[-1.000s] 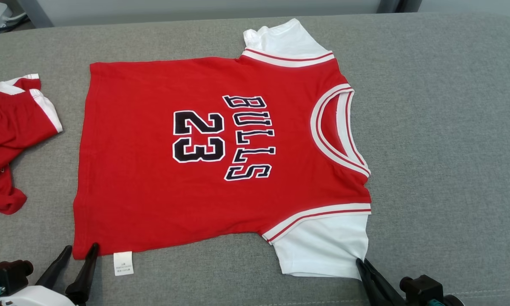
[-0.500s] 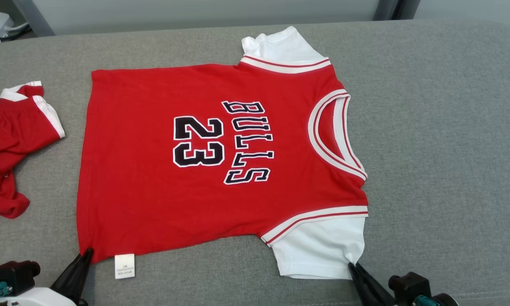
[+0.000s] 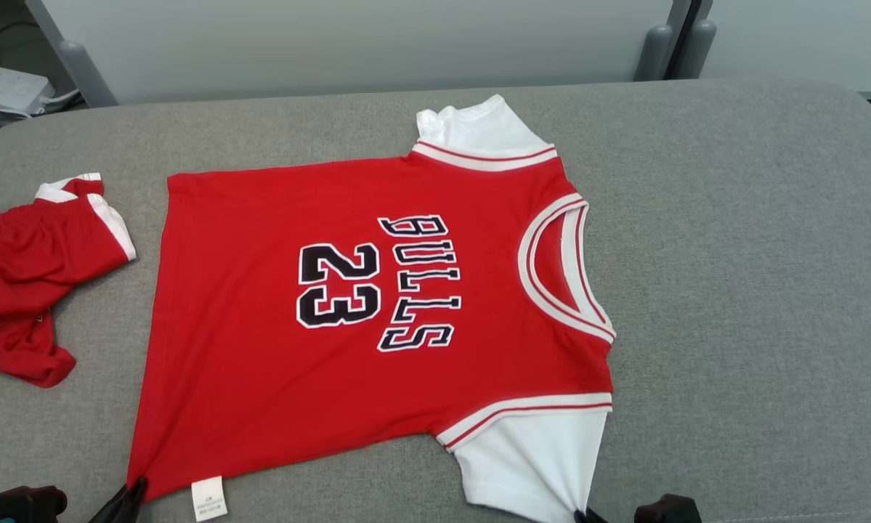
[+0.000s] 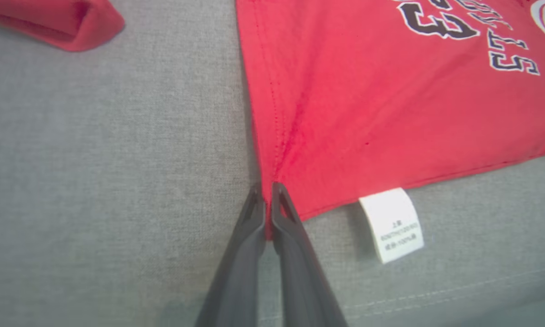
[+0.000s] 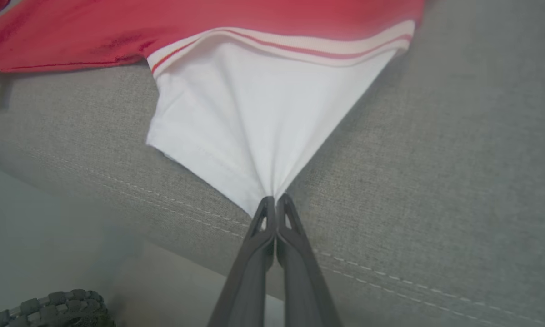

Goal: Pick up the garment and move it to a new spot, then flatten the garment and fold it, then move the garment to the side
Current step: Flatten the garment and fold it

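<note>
**Flattening, both corners pinched**

Head view: the garment (image 3: 377,319) lies spread on the grey cushion (image 3: 733,254). Left wrist: the left gripper (image 4: 268,190) is closed tight on the hem corner (image 4: 279,168). Right wrist: the right gripper (image 5: 272,202) pinches the white sleeve (image 5: 254,113). Next likely calls for an even pull.

right fingers (image 5: 259,218) pinched on white sleeve (image 5: 254,113) corner | jersey (image 5: 163,22) on grey cushion (image 5: 436,159)

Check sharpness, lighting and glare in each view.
Head view: even soft light, jersey lettering crisp. Left wrist view: care label print soft, faint shadow beside it. Right wrist view: white sleeve nearly washed out, red cloth above it blurred.
</note>
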Motion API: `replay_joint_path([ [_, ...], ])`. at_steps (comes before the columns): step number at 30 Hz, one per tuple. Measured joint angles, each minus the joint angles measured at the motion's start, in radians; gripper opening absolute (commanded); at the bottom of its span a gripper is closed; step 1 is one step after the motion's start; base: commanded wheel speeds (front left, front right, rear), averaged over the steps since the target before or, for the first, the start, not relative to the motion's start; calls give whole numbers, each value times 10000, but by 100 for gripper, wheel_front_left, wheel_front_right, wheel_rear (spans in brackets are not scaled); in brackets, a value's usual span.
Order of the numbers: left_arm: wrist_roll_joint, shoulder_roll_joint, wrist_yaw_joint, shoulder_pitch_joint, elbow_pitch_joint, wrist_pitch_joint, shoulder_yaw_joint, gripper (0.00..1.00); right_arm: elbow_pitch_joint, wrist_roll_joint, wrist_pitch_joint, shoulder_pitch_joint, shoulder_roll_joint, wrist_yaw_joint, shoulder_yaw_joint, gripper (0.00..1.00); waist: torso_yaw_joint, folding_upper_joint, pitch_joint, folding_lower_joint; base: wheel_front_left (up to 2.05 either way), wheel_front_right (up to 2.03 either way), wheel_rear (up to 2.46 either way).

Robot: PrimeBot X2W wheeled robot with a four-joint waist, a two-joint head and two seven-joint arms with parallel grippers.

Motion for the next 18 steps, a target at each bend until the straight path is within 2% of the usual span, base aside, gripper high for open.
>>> replay_joint_path([
  [5, 94, 8, 0, -3, 299, 0, -77, 0, -807, 573, 830, 341, -616, 0, 228, 0, -35, 0, -186, 0, 0, 0, 0],
  [11, 176, 104, 0, -32, 424, 0, -84, 0, -2144, 1354, 2362, 782, -1358, 0, 483, 0, -79, 0, -140, 0, 0, 0, 0],
  [18, 349, 330, 0, -300, 464, 0, 173, 0, -3450, 2046, 4121, 1112, -1501, 0, 740, 0, -48, 0, 93, 0, 0, 0, 0],
])
